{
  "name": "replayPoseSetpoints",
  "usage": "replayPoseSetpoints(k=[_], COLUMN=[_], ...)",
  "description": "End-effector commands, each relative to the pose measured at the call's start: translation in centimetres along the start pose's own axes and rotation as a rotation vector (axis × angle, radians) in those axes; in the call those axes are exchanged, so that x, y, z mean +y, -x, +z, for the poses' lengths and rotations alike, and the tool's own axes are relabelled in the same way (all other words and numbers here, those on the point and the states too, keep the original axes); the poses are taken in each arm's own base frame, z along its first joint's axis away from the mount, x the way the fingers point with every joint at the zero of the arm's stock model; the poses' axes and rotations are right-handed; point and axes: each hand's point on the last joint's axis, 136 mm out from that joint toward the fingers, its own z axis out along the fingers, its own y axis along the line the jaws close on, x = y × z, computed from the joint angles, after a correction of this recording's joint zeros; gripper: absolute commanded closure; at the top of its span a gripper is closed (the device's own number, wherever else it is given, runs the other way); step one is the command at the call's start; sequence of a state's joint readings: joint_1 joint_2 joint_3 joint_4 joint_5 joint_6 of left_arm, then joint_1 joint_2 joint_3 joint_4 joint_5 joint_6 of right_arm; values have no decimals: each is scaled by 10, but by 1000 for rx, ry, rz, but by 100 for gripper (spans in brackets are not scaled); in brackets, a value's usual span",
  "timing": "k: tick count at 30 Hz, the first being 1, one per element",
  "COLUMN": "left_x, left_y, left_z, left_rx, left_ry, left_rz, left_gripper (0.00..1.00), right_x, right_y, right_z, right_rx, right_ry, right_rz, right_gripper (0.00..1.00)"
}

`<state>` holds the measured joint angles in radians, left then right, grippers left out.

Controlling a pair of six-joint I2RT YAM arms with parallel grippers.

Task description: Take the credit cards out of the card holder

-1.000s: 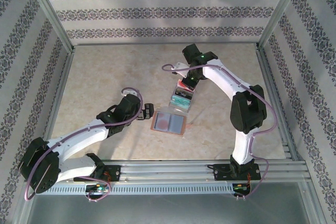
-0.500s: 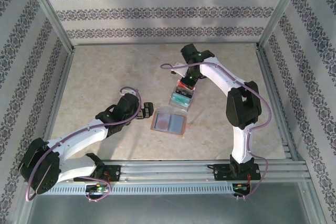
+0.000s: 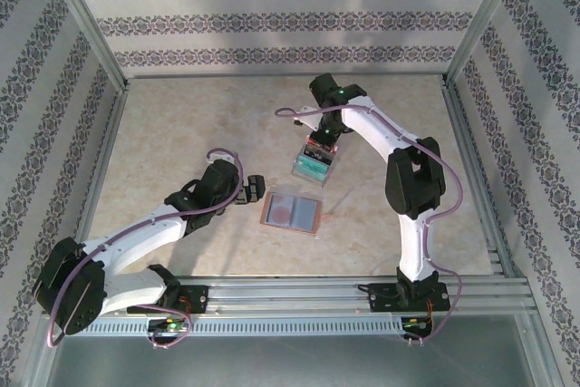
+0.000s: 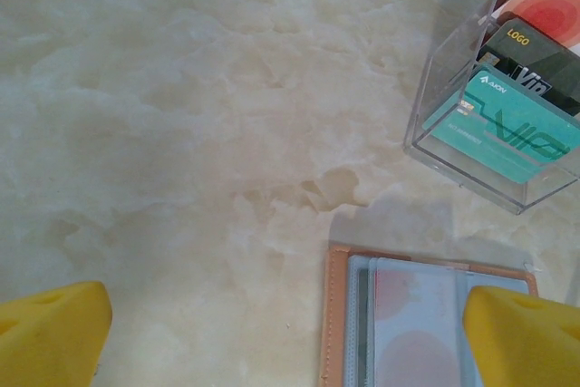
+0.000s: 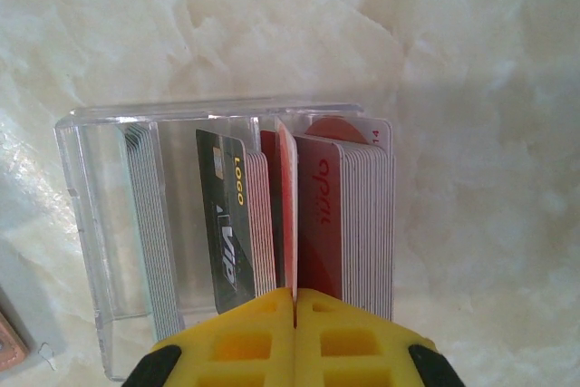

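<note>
Right end effector: clamped shut on a red credit card, held edge-up in the clear tray beside the dark card. Handling, as judged: keep it parallel to the dividers, lower it straight, release once seated. Left end effector: fully spread, empty, near the tray. Card holder: open on the table, just beside the tray. Right wrist view gives slot alignment; left wrist view gives the teal card faces.

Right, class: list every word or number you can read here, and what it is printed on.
"LOGO": yellow, on the dark card.
"VIP": white, same dark card.
"VIP": on the teal card.
Teal card's small print: too small to read.
Script on the red card: unreadable.
</note>
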<state>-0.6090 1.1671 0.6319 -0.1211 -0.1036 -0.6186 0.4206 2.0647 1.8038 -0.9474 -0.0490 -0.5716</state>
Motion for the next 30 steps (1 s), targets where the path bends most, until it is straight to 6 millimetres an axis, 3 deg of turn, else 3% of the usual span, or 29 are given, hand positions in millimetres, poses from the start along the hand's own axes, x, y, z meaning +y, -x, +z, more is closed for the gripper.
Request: replayPoseSetpoints(k=[1, 5, 9, 13, 17, 23, 30], left_x=[1, 2, 4, 8, 20, 51, 81], left_y=[5, 6, 6, 5, 3, 1, 4], left_z=[1, 1, 1, 1, 0, -7, -24], left_rx=[-16, -15, -16, -19, -29, -64, -154], left_ry=[-11, -9, -6, -2, 17, 91, 160], left_rz=[-25, -28, -34, -57, -116, -219, -300], left_gripper=[1, 1, 1, 2, 3, 1, 1], right_x=[-7, 1, 6, 15, 29, 80, 156], right_y=[-2, 3, 7, 11, 2, -22, -23], right_z=[-10, -28, -46, -69, -81, -75, -37], right_rx=[-6, -71, -136, -205, -230, -186, -118], right_ry=[-21, -14, -16, -1, -41, -79, -35], right_rz=[36, 62, 105, 233, 408, 636, 742], right_gripper=[88, 81, 81, 79, 73, 66, 58])
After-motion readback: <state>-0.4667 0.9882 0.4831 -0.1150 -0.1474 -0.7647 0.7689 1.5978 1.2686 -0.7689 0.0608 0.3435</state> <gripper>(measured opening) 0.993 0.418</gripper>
